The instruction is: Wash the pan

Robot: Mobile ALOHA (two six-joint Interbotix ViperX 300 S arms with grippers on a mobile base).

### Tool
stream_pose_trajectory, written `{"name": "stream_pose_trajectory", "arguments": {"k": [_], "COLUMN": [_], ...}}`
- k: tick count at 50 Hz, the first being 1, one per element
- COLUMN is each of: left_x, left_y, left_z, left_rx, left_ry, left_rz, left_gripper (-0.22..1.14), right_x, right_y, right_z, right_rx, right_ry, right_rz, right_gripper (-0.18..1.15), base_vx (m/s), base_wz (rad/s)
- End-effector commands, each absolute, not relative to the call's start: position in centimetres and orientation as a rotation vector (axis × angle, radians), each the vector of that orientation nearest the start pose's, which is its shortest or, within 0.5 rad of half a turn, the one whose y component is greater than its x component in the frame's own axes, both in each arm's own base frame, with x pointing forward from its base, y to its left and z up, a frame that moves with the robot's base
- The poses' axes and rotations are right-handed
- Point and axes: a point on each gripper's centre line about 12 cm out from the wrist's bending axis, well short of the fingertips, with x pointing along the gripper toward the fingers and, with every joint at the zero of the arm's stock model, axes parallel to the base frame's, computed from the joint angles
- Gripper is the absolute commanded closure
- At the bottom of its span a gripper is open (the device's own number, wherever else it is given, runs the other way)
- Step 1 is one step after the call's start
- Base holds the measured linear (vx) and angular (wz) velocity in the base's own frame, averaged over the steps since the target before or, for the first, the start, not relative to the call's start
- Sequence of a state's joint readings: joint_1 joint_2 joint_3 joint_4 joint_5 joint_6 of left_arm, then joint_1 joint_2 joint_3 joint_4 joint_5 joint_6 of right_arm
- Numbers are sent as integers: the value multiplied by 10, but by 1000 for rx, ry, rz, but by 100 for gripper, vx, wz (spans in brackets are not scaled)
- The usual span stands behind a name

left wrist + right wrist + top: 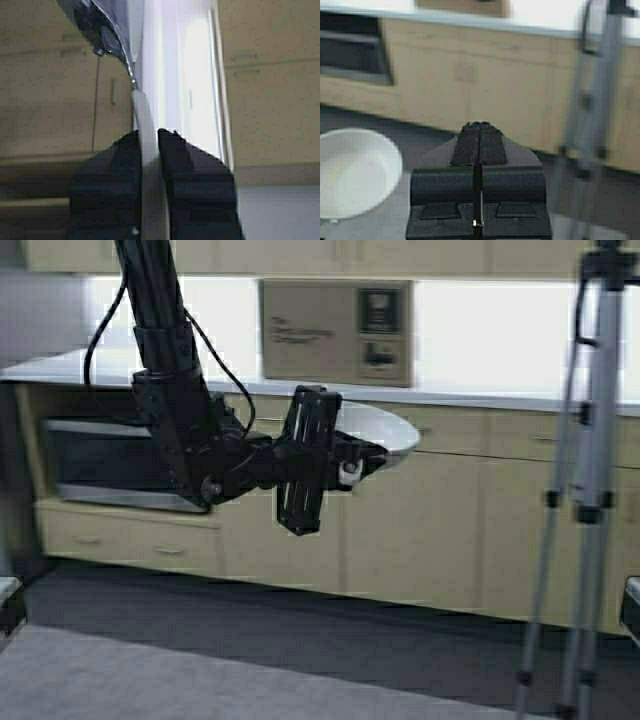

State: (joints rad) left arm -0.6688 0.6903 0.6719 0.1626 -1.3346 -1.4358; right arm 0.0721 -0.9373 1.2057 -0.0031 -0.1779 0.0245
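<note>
My left gripper is raised in front of the cabinets and is shut on the pale handle of the pan. The pan is cream and round, and hangs in the air just below the counter edge. In the left wrist view the two black fingers pinch the flat handle, and the pan's shiny underside shows beyond it. The pan's white inside also shows in the right wrist view. My right gripper is shut and empty, held low to the right of the pan.
Beige cabinets run under a white counter. An oven is built in at the left. A tan panel stands on the counter. A grey tripod stands close on the right. Dark floor lies below.
</note>
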Motion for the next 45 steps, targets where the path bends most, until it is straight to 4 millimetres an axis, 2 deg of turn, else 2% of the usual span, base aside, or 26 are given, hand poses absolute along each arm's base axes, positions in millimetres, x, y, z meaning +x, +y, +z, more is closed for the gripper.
{"name": "stream_pose_trajectory", "arguments": {"k": [1,14,45], "left_x": [317,314,317], "left_y": [-277,-275,-276], "left_z": [38,31,42], "left_rx": [-1317,-1313,-1361], "left_ry": [558,572,558], "left_rz": [-704,-689,-707], "left_gripper": [89,89,89], "right_x": [201,200,197], "right_y": [17,25,25], "right_z": [269,266,267], "right_rx": [17,11,1], "right_ry": [74,95,82], "right_rz": [83,124,125], "right_gripper": [91,91,91], "base_vx": [1,3,3], "base_wz": [79,72,54]}}
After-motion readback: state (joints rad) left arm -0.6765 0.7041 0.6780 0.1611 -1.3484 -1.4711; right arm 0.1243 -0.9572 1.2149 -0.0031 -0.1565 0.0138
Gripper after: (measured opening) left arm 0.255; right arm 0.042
